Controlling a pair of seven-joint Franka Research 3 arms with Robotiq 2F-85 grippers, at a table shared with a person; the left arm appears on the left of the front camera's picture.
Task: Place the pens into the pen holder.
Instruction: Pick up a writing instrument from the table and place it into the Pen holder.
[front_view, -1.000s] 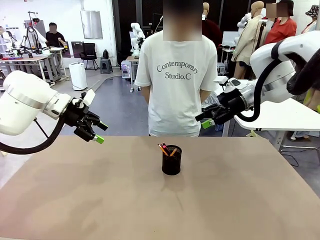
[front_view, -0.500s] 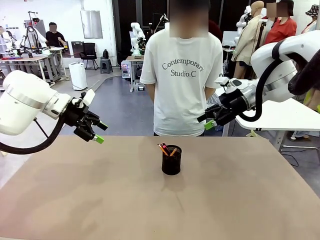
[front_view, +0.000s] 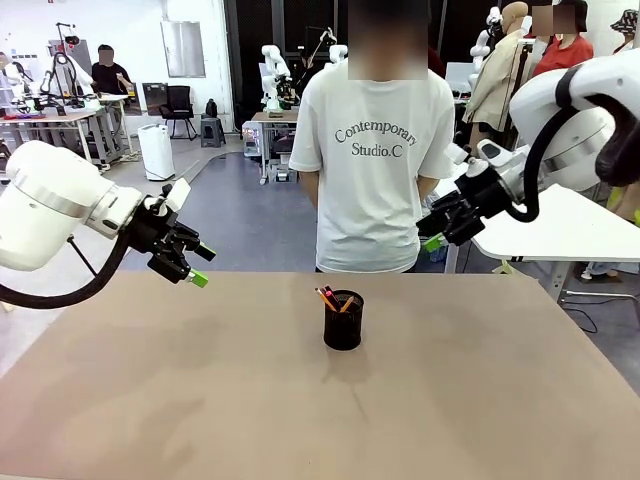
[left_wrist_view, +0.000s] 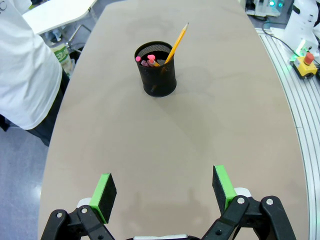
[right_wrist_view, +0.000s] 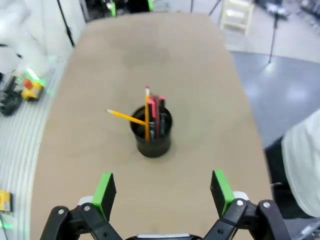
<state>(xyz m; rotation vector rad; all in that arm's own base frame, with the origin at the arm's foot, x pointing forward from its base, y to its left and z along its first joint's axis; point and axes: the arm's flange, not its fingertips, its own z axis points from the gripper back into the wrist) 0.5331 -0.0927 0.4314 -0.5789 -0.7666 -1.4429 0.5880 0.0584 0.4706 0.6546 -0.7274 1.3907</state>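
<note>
We saw the black mesh pen holder (front_view: 343, 321) standing upright near the middle of the brown table (front_view: 200, 400), with the pens (front_view: 332, 298) already inside it, their tops sticking out above the rim. In our left wrist view the yellow pencil (left_wrist_view: 176, 43) leaned out over the holder's rim while the pinkish-red pen (left_wrist_view: 149, 60) showed only its tip among the others. From the right wrist view the holder (right_wrist_view: 151, 131) carried the same pens (right_wrist_view: 154, 115), one yellow stick slanting sideways.

Our left gripper (front_view: 197, 266) hung above the table's left edge, well apart from the holder, its green pads (left_wrist_view: 106, 191) spread wide with nothing between them. Our right gripper (front_view: 433, 236) was raised above the table's right part, near the person in a white T-shirt (front_view: 375, 160); its fingers (right_wrist_view: 221, 192) were likewise spread and empty.
</note>
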